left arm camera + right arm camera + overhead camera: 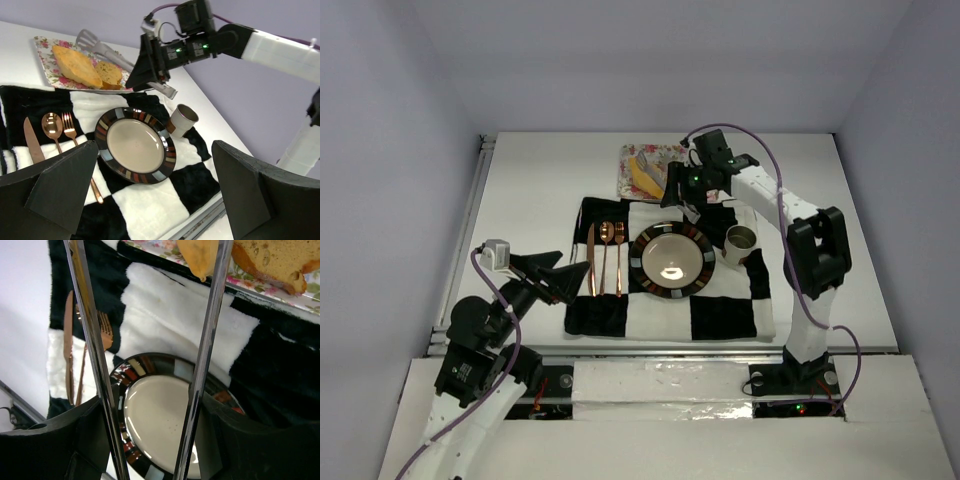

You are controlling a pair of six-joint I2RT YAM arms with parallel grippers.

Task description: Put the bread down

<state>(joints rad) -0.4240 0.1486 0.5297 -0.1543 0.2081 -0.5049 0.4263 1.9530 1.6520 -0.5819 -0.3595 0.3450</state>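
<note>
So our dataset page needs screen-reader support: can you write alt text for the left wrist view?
The right gripper holds metal tongs over a floral tray carrying two pieces of bread. Nearer, an empty striped-rim plate sits on a black-and-white checked cloth, copper cutlery on its left, a cup on its right.

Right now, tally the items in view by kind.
Bread pieces: 2
Floral tray: 1
Tongs: 1
Striped-rim plate: 1
Cup: 1
Copper knife, spoon, fork: 3
Checkered cloth: 1
Total: 10
</note>
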